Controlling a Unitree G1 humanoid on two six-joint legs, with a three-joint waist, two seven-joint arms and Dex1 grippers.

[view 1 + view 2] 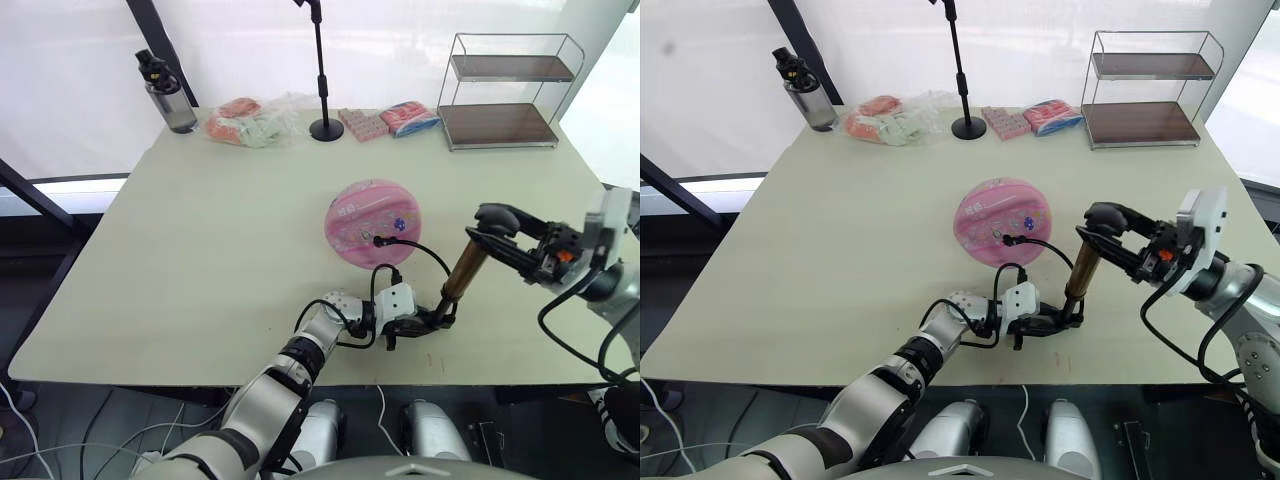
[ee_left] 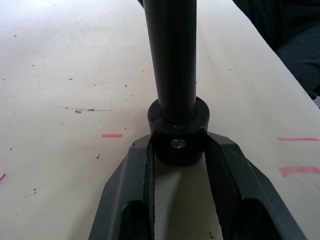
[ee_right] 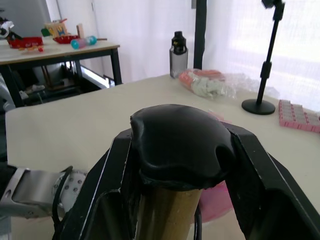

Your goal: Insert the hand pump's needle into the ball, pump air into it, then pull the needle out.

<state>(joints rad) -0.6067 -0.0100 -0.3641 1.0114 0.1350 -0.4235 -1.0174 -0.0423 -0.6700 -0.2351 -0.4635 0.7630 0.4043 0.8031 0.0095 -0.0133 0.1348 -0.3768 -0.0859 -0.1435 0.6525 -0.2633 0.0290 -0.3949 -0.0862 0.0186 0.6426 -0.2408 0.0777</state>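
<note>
No writing can be read on anything here. The table (image 1: 200, 260) carries the pink ball (image 1: 372, 222) near its middle, with the hose (image 1: 420, 250) running from the ball's near side back to the pump (image 1: 464, 272). The pump stands tilted close to the front edge. The right gripper (image 1: 497, 232) is closed on its black knob (image 3: 177, 142), and the left gripper (image 2: 179, 150) clamps its bottom cap against the table.

Between the ball (image 1: 371, 222) and the near table (image 1: 180, 270) edge, the tilted hand pump (image 1: 464, 272), its looping hose (image 1: 425, 252) and both grippers crowd the passage (the needle seems seated). The table's left half lies open; bottle (image 1: 170, 95), stand (image 1: 323, 75) and rack (image 1: 505, 90) line the far edge.
</note>
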